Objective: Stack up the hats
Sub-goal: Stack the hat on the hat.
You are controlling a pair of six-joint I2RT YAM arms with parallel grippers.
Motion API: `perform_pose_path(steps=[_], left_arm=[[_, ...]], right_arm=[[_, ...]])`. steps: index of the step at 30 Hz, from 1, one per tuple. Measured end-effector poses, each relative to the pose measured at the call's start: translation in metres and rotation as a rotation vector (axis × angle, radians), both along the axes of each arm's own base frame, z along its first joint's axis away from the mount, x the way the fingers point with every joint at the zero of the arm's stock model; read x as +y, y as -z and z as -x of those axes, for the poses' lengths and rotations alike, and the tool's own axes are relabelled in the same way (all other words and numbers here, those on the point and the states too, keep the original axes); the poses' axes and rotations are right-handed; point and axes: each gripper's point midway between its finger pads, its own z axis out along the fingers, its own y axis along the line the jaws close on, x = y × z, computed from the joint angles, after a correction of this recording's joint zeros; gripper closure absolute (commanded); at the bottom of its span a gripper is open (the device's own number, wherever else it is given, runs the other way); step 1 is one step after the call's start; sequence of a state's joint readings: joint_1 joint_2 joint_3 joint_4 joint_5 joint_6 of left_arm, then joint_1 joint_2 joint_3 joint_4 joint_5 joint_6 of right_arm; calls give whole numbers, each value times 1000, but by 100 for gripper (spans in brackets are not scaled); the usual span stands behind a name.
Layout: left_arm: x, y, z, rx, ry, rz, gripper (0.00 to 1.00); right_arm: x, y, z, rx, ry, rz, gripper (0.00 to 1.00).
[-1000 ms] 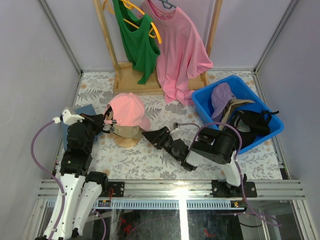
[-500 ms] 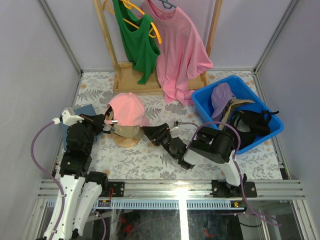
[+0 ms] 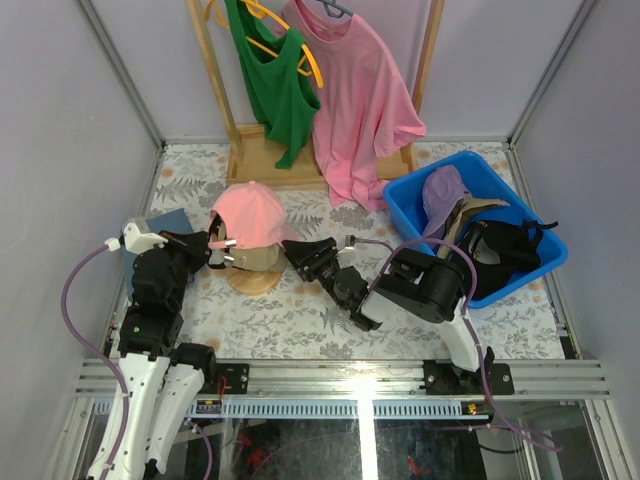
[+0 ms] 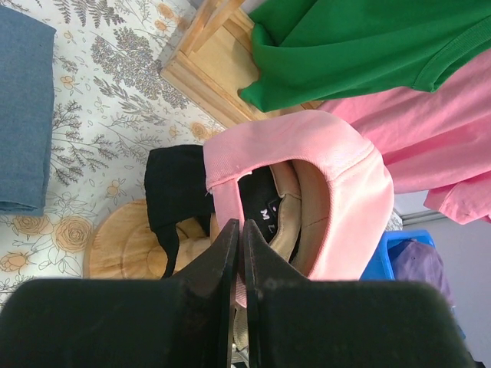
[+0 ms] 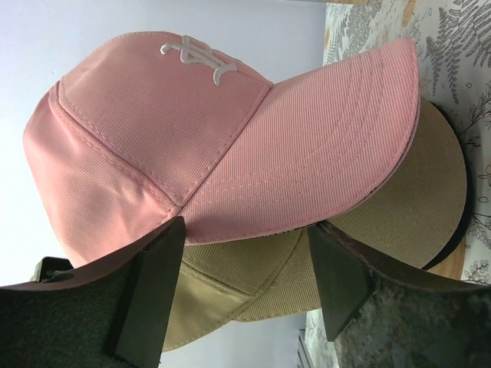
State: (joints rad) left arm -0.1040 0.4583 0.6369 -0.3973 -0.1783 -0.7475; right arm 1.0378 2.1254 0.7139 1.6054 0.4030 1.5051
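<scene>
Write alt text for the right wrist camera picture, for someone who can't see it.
A pink cap with a white stitched emblem sits over a tan cap, brims pointing the same way. The right gripper, jaws open, frames the brims in the foreground; floral tablecloth shows at the right edge.

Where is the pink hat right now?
In the top view, the pink hat sits left of the middle, on top of the tan hat on the round wooden stand, just in front of the clothes rack.
</scene>
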Motion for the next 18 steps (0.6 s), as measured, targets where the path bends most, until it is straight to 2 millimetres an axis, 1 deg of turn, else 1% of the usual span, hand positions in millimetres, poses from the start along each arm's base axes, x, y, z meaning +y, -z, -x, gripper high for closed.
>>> perform_pose_path(steps=[8, 12, 16, 18], left_arm=[[0, 0, 1, -2, 0, 0, 100], [0, 0, 1, -2, 0, 0, 100], [0, -1, 1, -3, 0, 0, 100], [0, -1, 1, -3, 0, 0, 100]], right_arm=[[2, -4, -5, 18, 5, -46, 60], [1, -6, -5, 18, 8, -59, 77], [1, -6, -5, 15, 7, -56, 90], [1, -5, -5, 13, 7, -50, 93]])
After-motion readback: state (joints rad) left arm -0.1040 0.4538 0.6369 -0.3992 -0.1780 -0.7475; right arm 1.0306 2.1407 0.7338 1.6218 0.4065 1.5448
